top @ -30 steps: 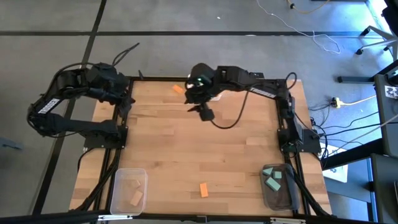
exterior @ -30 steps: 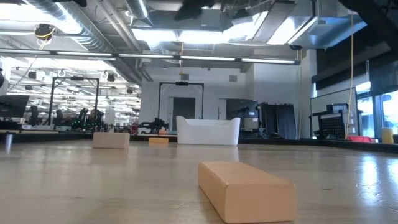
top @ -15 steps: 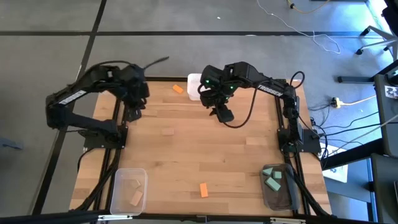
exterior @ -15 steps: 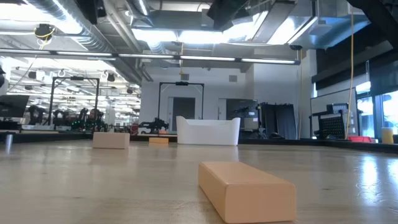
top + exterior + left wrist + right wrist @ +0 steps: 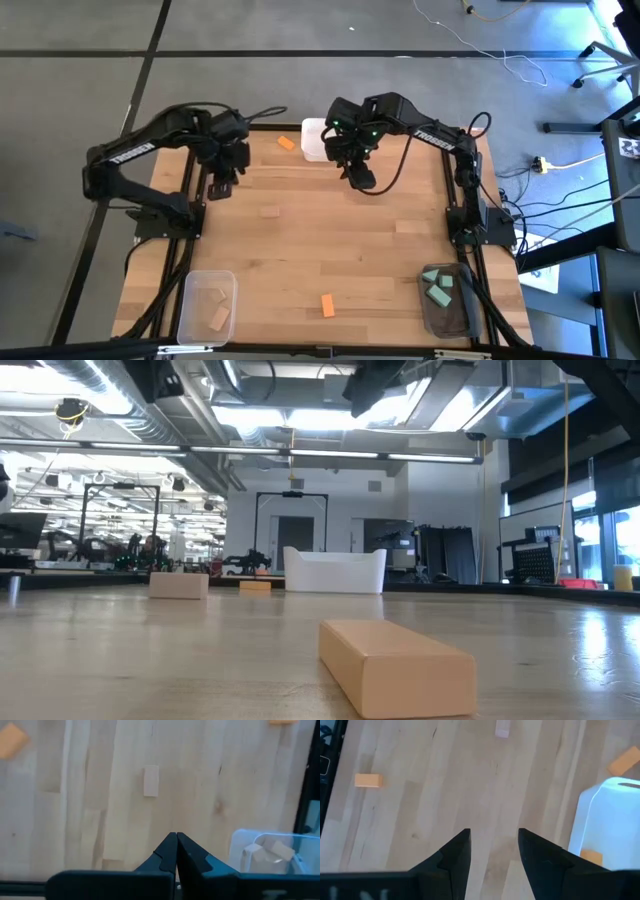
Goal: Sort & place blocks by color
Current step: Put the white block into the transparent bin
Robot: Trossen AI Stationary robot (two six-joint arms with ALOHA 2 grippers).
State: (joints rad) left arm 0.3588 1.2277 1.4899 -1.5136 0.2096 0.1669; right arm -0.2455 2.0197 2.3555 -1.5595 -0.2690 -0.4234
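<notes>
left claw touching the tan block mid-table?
Apart. In the left wrist view the shut left claw ends short of the tan block, with bare table between them; the high view also shows them separated.

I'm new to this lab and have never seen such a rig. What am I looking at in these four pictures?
Two dark robot arms stand at a wooden table, sorting small blocks by color. One picture looks straight down, one looks level across the tabletop, and two come from cameras on the arms' wrists. The left pincer is shut and empty above the table; the right pincer is open and empty. Loose on the wood lie a tan block and two orange blocks. Three bins hold sorted pieces: a clear bin with tan ones, a dark bin with teal ones, and a white bin with an orange one.
</notes>
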